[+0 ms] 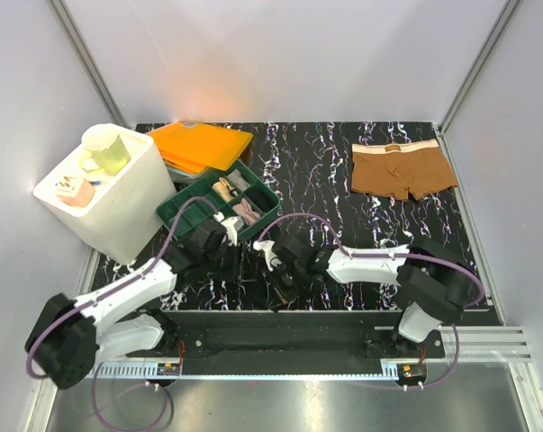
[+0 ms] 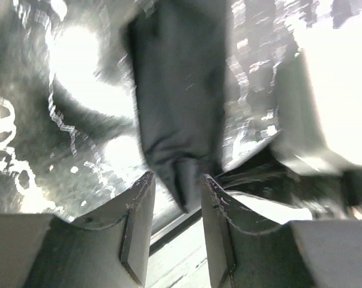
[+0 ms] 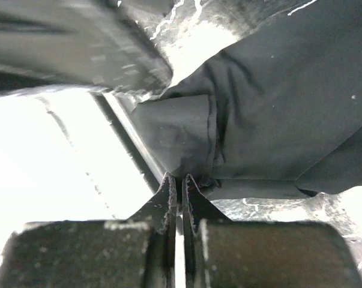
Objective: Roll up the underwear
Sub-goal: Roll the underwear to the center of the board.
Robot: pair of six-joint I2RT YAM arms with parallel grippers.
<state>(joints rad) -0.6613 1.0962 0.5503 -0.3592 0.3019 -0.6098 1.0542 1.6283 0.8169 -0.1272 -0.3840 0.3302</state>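
Left fingers [image 2: 135, 222] parted, right fingers [image 3: 165, 210] pressed shut, both low, near each other.

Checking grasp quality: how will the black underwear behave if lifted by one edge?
Probably floppy: the black underwear creases and bunches by the right hand. Likely light, thin cloth; lifted, it should sag rather than hold shape.

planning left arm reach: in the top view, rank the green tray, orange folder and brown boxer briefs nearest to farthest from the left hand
1. green tray, right beside the left hand
2. orange folder, back left
3. brown boxer briefs, back right
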